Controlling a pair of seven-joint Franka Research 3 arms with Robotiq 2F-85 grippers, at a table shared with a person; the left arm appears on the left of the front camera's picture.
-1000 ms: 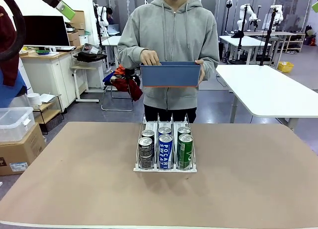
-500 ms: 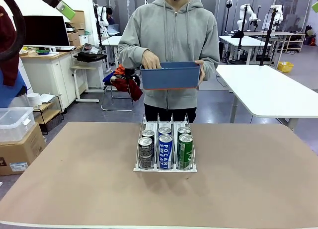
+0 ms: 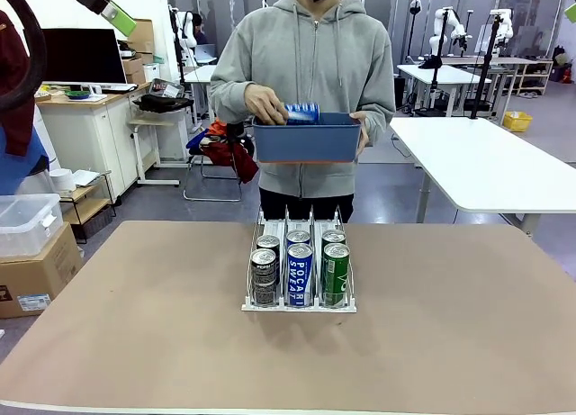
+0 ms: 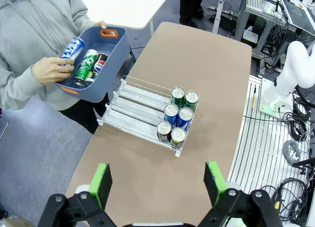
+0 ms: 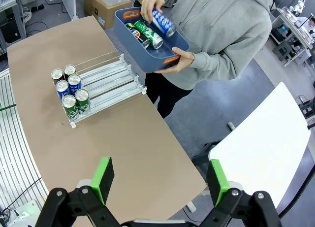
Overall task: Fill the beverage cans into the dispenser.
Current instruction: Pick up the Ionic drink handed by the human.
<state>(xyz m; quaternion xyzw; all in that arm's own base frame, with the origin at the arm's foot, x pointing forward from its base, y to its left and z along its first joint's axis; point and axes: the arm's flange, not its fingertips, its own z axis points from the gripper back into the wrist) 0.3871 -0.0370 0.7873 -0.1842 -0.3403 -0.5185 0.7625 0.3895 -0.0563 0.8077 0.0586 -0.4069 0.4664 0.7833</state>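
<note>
**Beverage can [image 3: 301, 113] out of blue bin [image 3: 306, 143]**

Left gripper [image 4: 158, 181] wide, empty. Person's hand [image 3: 264, 103], down in the bin a second ago, now lifts that can clear, likely next in. Dispenser [image 3: 297, 307] mid-table [image 3: 135, 334]: six cans [image 3: 300, 266] at front, room behind. Right gripper [image 5: 160, 181] wide, empty.

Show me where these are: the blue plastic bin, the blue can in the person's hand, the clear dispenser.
Blue plastic bin [image 3: 306, 143]: front view, its front wall.
Blue aluminium can held at the bin's rim [image 3: 304, 112]: front view, its side.
Clear three-lane dispenser [image 4: 133, 106]: left wrist view, an empty lane.
</note>
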